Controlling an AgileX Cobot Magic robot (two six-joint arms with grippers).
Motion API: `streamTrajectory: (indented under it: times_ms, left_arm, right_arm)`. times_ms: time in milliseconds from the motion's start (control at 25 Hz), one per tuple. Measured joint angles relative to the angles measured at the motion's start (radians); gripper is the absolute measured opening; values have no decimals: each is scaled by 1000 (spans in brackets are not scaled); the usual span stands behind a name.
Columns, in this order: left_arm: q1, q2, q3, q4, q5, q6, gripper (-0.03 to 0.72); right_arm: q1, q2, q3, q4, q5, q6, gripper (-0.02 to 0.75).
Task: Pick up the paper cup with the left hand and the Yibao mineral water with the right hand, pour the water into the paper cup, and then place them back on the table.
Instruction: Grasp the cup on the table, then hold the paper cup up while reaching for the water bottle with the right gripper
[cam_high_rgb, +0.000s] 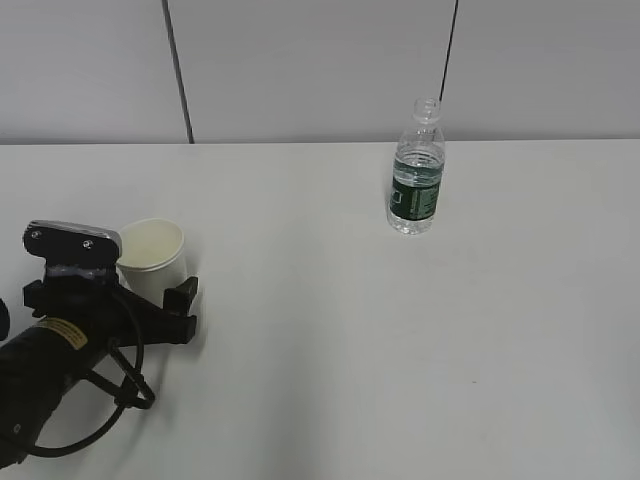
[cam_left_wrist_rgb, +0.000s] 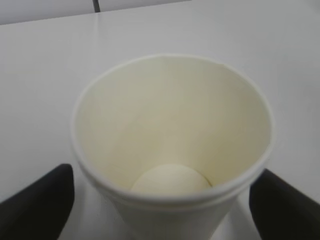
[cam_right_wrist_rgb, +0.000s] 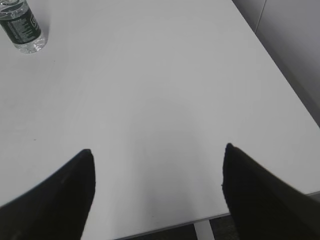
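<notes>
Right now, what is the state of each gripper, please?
Left hand: open, fingers on either side of the paper cup, not yet closed on it.
Right hand: open, holding nothing, far from the Yibao mineral water.

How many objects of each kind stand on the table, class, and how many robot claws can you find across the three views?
Paper cup: 1
Water bottle: 1
Robot claws, left claw and right claw: 2
Total: 4
</notes>
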Motion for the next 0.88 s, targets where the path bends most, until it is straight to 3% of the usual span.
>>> streamTrajectory:
  times_ms: [880]
  left_arm:
    - [0,43,-61,-55,-2,-1,593]
  right_arm:
    - [0,0,0,0,0,0,586]
